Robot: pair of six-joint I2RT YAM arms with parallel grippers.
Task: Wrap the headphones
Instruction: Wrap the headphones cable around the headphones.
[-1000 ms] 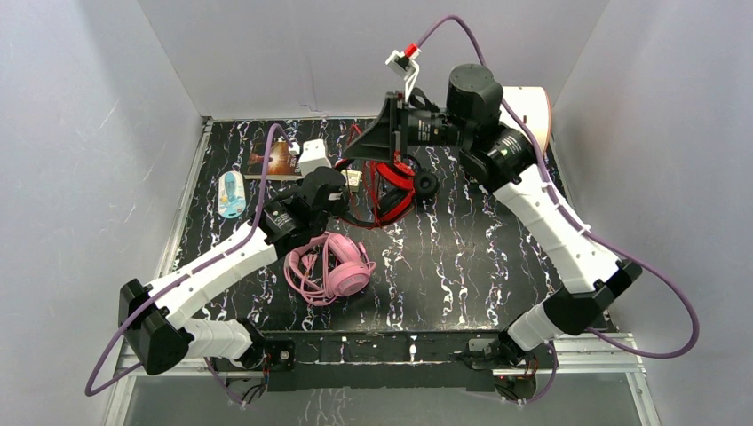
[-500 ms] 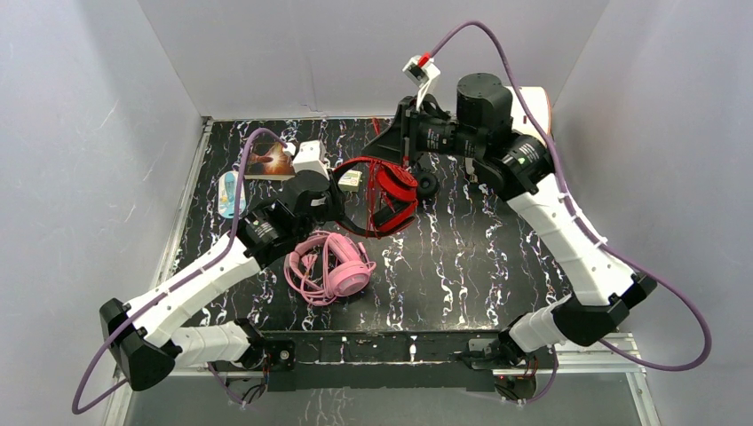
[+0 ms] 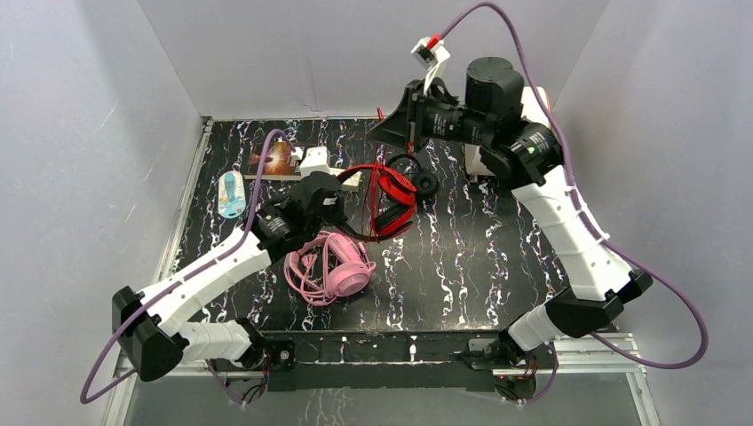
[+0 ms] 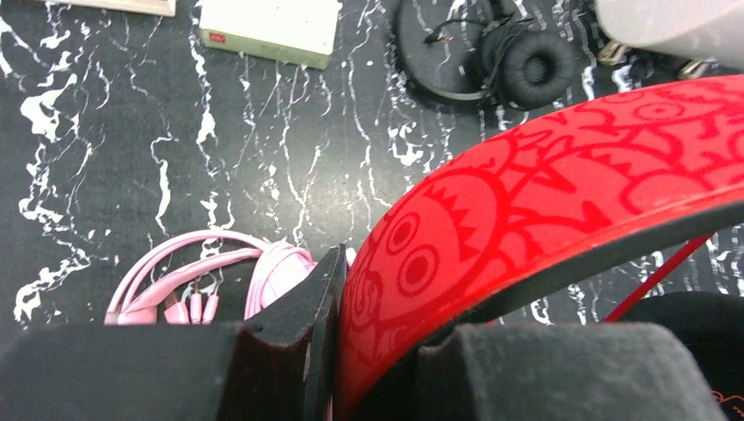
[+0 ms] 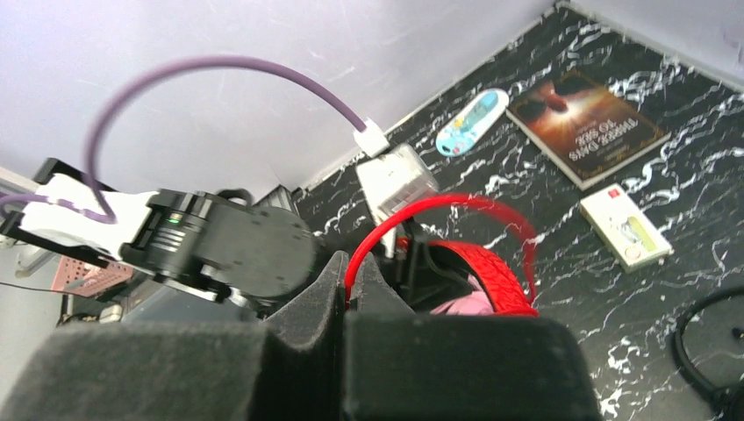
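So the left gripper is clamped onto the headband of the red headphones. In the left wrist view the patterned red band is squeezed right between the two fingers, no gap at all. From above, that headset sits a bit toward 12 o'clock of the middle of the black marbled table, tipped up on edge instead of lying flat.

The right gripper is up above the far side of the table, at about 12 o'clock from the red set. Its fingers are pinched tight on the thin red cable, which arcs out of the fingertips in a big loop and drops back down beside the red band.

The other two are just lying there. The pink headphones are at roughly 7 o'clock from the red pair, right by the left forearm, with their cable bunched up beside them. The small black headset is close in at 2 o'clock from the red one, flat on the table.

Off at the 10 o'clock corner there's a book, a little white box and a blue oval packet, all well apart from both grippers.
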